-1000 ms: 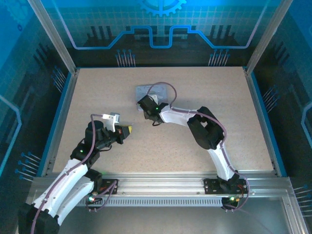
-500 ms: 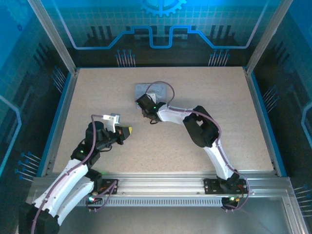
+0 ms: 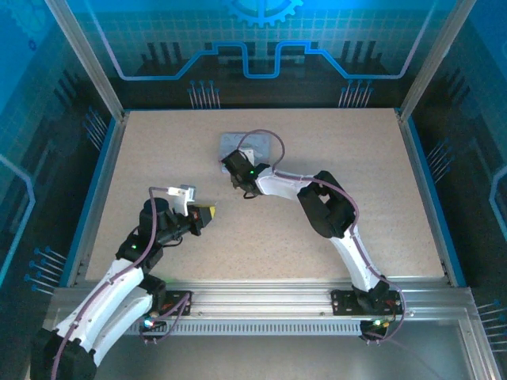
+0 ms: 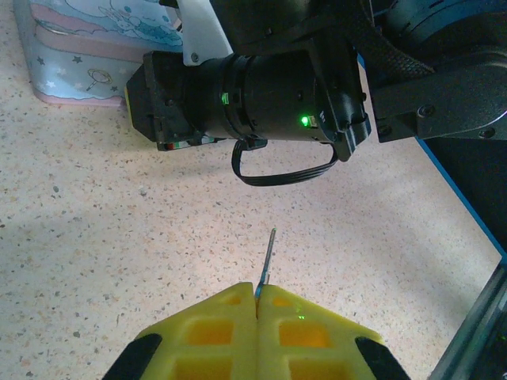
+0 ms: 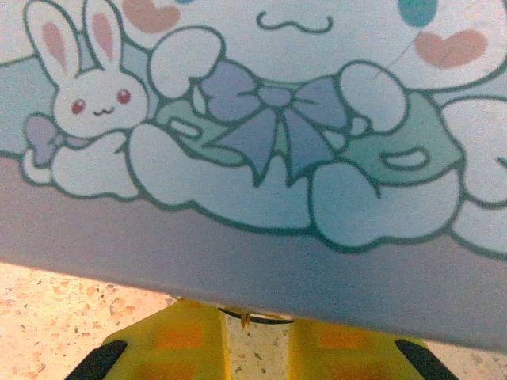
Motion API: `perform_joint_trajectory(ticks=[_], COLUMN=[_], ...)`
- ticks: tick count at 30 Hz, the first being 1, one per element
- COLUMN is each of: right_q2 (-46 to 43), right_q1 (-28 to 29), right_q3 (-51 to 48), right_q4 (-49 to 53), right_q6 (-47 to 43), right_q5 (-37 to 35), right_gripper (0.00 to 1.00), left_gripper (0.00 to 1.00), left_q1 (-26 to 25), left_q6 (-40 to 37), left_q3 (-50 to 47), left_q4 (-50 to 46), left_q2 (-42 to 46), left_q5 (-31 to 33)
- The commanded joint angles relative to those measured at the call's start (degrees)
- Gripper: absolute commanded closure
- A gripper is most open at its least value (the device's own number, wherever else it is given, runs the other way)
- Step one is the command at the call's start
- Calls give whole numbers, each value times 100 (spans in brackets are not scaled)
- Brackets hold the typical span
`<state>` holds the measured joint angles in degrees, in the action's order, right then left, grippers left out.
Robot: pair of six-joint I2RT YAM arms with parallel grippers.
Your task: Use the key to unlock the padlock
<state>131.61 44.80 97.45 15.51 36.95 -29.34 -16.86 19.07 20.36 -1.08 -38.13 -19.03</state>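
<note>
My left gripper (image 3: 207, 212) (image 4: 257, 290) is shut on the key (image 4: 269, 255). The key is a thin dark sliver that sticks out past the yellow fingertips, above the table, pointing toward the right arm's wrist (image 4: 261, 95). My right gripper (image 3: 233, 162) (image 5: 257, 331) has closed on something at the near edge of the pale cartoon tin (image 3: 265, 146) (image 5: 277, 119) (image 4: 79, 47), with bare table showing between its fingers. A thin dark loop with a small brass bit (image 5: 246, 318) peeks out under the tin's edge between those fingers. The blue body of the padlock is hidden.
The speckled tabletop (image 3: 356, 158) is bounded by blue rails (image 3: 424, 182) at left and right. A black cable loop (image 4: 281, 170) hangs under the right wrist, ahead of the key.
The right wrist has crept slightly up and left, closer to the tin. The left arm with the key has stayed put.
</note>
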Motion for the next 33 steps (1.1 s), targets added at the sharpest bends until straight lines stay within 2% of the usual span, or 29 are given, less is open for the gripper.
perform_joint_trajectory(ticks=[1, 10, 18, 26, 33], right_q2=[-238, -872, -1558, -2042, -2311], right_q1=[-110, -309, -541, -917, -1008], right_q3=[-160, -521, -1100, -1720, -1844], right_q4=[-4, 334, 149, -408, -446], right_q6=[110, 40, 326, 907, 1028], right_q5=[218, 1645, 2824, 4114, 4669], right_gripper=[92, 96, 97, 96, 96], left_gripper=[100, 100, 100, 100, 100], left_q1=[34, 12, -263, -535, -537], left_q6=[-165, -137, -210, -356, -354], left_q3=[-85, -132, -138, -196, -166], left_q4=[171, 412, 792, 1681, 2611], left_q2=[46, -92, -504, -1162, -2009], left_q5=[-179, -329, -214, 116, 72])
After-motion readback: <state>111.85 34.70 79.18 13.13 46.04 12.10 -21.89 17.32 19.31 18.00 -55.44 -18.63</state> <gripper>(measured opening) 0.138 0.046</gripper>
